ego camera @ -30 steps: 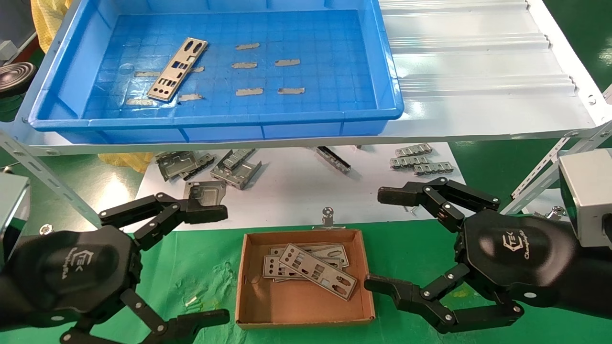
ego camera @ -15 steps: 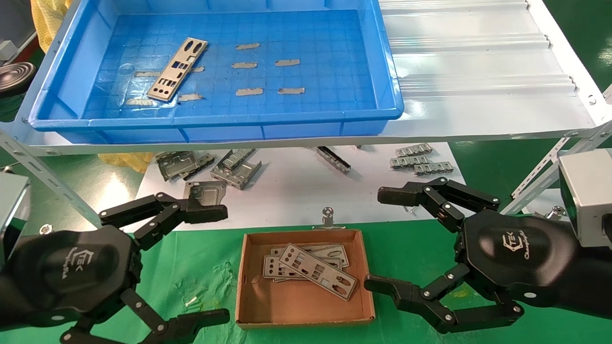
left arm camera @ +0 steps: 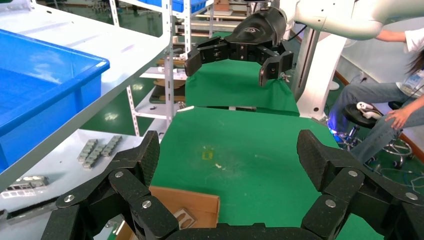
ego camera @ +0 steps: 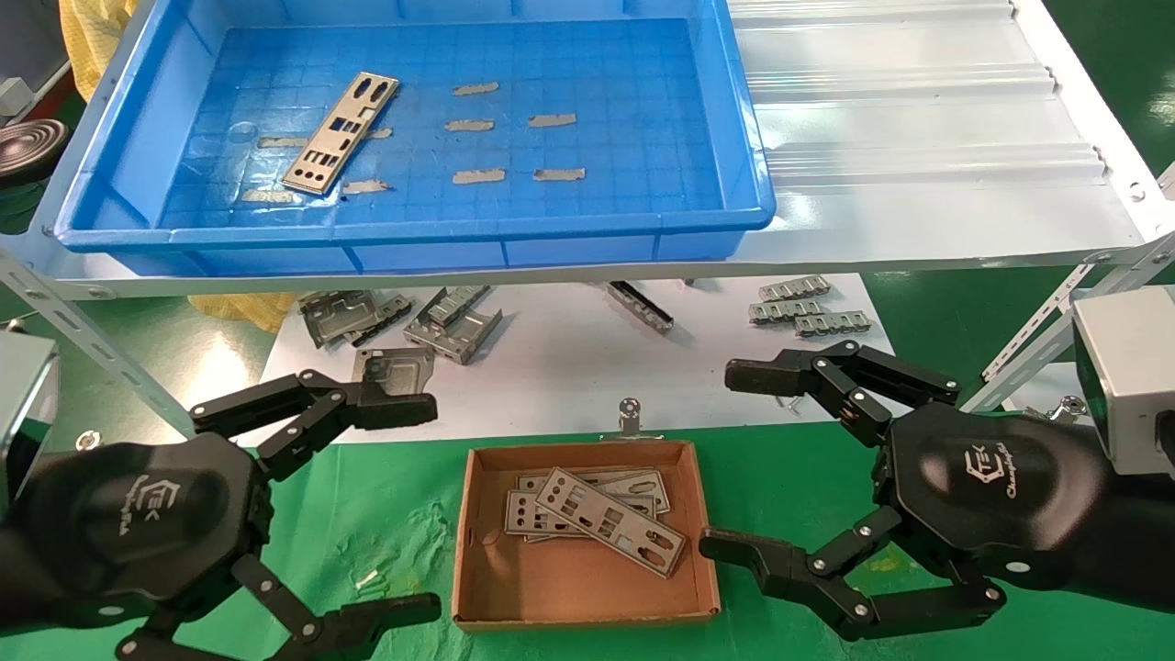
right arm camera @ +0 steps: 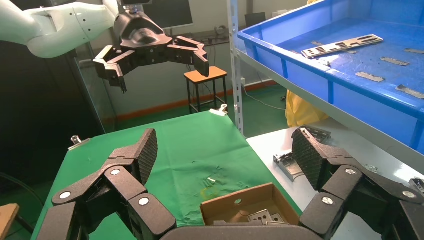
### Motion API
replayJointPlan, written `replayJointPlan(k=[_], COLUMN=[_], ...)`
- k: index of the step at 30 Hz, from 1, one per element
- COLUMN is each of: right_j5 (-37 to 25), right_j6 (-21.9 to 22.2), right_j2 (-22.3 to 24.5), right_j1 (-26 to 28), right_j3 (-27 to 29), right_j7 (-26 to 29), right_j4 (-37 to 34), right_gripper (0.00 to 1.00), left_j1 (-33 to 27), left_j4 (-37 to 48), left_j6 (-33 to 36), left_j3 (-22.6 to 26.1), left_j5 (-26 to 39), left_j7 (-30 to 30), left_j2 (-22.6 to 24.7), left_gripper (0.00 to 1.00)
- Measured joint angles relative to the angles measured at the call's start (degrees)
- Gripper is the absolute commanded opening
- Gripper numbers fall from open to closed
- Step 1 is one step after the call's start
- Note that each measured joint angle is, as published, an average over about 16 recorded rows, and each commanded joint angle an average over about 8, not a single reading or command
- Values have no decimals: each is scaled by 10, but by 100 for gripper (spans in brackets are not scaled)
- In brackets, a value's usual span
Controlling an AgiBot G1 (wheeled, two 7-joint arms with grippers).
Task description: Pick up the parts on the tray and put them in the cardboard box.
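One part (ego camera: pixel 341 134) is left flat on the floor of the tray (ego camera: pixel 739 128), well beyond and above both grippers, nearer the left gripper's side. Several parts (ego camera: pixel 606 520) are stacked in the cardboard box (ego camera: pixel 477 569), which is set between the two grippers so that either can release into it. The left gripper (ego camera: pixel 404 503) is held beside the box with its fingers spread and empty. The right gripper (ego camera: pixel 730 459) is held on the opposite side, likewise spread wide and empty. Folded brackets (ego camera: pixel 450 321) are scattered beyond the box, outside the task.
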Motion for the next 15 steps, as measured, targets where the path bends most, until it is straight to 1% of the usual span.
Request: replayJointPlan(k=[15], right_j5=[0], right_j6=[0], right_j2=[0], right_j1=[0], right_j3=[0], right_j7=[0], right_j4=[0], right_gripper=[100], left_j1=[0], left_j4=[0], left_j6=[0], left_j3=[0], left_j5=[0], left_j7=[0], left_j2=[0], left_gripper=[100])
